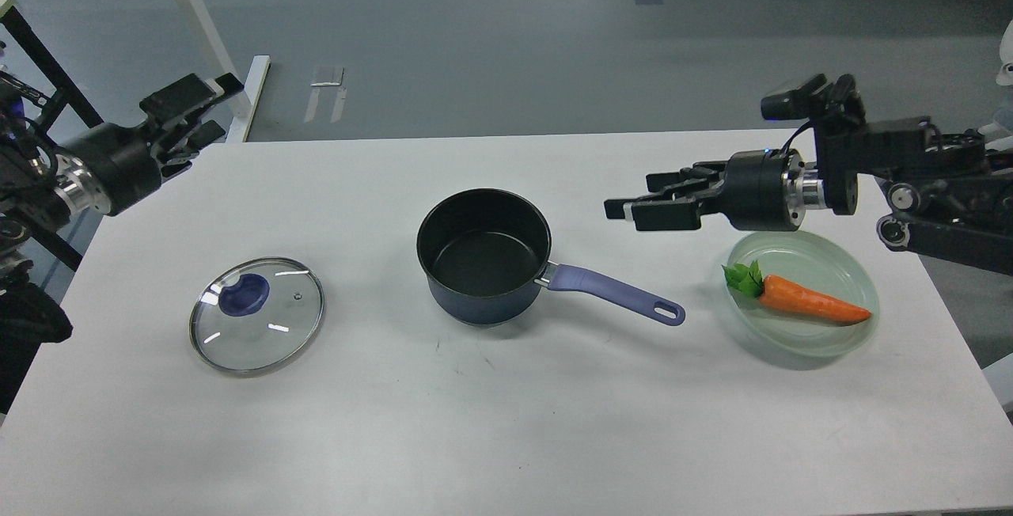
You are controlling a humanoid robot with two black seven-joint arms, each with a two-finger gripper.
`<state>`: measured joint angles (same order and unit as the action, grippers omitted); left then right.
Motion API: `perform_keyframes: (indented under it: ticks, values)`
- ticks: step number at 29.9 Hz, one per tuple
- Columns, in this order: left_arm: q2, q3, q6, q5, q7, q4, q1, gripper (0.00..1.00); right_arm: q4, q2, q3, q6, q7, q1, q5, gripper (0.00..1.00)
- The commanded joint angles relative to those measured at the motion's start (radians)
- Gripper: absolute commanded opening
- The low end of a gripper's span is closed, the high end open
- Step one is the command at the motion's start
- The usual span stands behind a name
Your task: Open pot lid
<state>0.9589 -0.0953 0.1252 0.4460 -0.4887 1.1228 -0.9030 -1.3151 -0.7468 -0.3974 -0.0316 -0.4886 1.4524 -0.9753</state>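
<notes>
A dark blue pot (484, 259) stands open in the middle of the white table, its purple handle (617, 294) pointing right. The glass lid (257, 314) with a blue knob lies flat on the table to the pot's left. My left gripper (194, 108) is open and empty, raised above the table's far left corner, well away from the lid. My right gripper (645, 201) is open and empty, held above the table to the right of the pot and above the handle.
A pale green plate (823, 334) with a toy carrot (803, 302) sits at the right, under my right arm. A white desk leg (210, 33) and a black rack stand on the floor beyond the table's far left.
</notes>
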Motion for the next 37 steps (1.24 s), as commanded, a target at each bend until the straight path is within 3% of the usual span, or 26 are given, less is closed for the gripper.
perform_keyframes:
  ticks: [1, 10, 13, 15, 18, 25, 37]
  values:
    - [-0.029, -0.001, 0.005, -0.185, 0.000, -0.005, 0.006, 0.99, 0.020, -0.052, 0.196, 0.004, 0.000, -0.121, 0.263, 0.98]
    - [-0.209, -0.102, 0.011, -0.345, 0.000, -0.106, 0.067, 0.99, 0.102, -0.013, 0.587, -0.001, 0.000, -0.500, 0.769, 0.99]
    - [-0.279, -0.231, 0.062, -0.352, 0.000, -0.141, 0.142, 0.99, 0.099, 0.000, 0.626, -0.031, 0.000, -0.559, 0.898, 0.99]
    - [-0.324, -0.311, 0.126, -0.366, 0.041, -0.169, 0.190, 0.99, 0.103, 0.001, 0.626, -0.092, 0.000, -0.598, 0.960, 0.99]
    - [-0.357, -0.366, 0.221, -0.369, 0.087, -0.187, 0.245, 0.99, 0.128, 0.015, 0.629, -0.244, 0.000, -0.659, 0.989, 0.99]
    - [-0.368, -0.451, 0.315, -0.372, 0.087, -0.202, 0.319, 0.99, 0.254, 0.092, 0.635, -0.455, 0.000, -0.711, 1.059, 1.00]
    - [-0.364, -0.498, 0.327, -0.369, 0.087, -0.201, 0.340, 0.99, 0.249, 0.122, 0.660, -0.457, 0.000, -0.722, 1.075, 1.00]
